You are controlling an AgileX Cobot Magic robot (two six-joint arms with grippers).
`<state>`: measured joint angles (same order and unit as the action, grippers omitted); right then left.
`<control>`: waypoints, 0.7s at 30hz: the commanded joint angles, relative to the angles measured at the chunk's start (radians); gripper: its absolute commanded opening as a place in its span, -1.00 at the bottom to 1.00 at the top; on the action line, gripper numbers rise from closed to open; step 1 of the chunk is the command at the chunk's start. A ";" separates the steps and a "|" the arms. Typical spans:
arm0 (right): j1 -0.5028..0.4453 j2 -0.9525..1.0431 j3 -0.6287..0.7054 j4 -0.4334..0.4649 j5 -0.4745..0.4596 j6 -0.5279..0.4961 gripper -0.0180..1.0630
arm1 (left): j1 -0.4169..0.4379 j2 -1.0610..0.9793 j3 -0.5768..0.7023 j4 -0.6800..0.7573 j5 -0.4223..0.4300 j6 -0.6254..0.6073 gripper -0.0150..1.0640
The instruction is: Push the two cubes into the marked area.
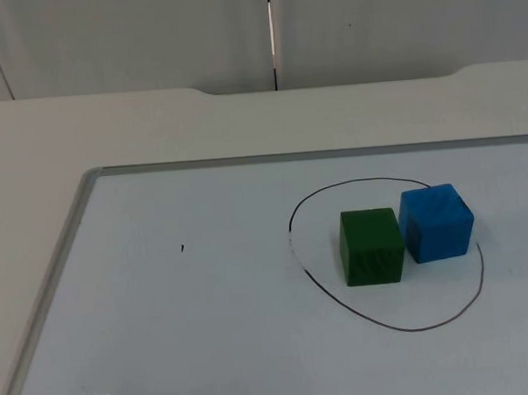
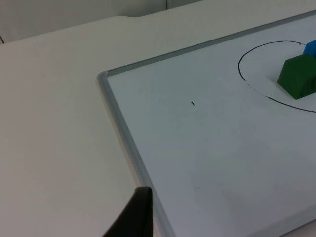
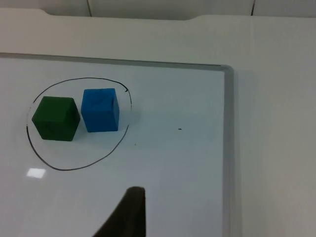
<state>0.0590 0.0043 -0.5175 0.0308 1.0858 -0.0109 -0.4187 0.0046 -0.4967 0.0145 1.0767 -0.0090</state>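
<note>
Sitting inside the hand-drawn black oval outline [image 1: 386, 254], well ahead of both waiting grippers: matte green cube [image 1: 371, 246] touching glossy blue cube [image 1: 436, 222]. Risking nudging blue over the line on any further push. Finger spacing: cannot tell.

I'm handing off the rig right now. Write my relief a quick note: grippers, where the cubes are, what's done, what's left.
Left gripper: pulled back over the whiteboard's left edge, one fingertip in its wrist view; waiting.
Right gripper: back above the board's right side, fingertip in its wrist view, away from the cubes.
Green cube: inside the drawn ring.
Blue cube: beside the green one, close or touching, inside the ring at its right edge.
Done: both cubes look in the marked area.
Left: probably nothing; check that the blue cube's edge doesn't cross the line.
</note>
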 commanded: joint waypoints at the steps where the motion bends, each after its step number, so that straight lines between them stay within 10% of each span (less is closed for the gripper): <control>1: -0.006 -0.004 0.002 0.000 -0.008 -0.002 0.99 | 0.001 -0.005 0.003 0.003 -0.002 0.003 0.97; 21: -0.006 -0.004 0.002 0.000 -0.008 -0.002 0.99 | 0.302 -0.005 0.003 0.005 -0.002 0.009 0.97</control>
<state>0.0590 0.0043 -0.5175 0.0308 1.0858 -0.0109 -0.1230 0.0046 -0.4967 0.0158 1.0767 0.0000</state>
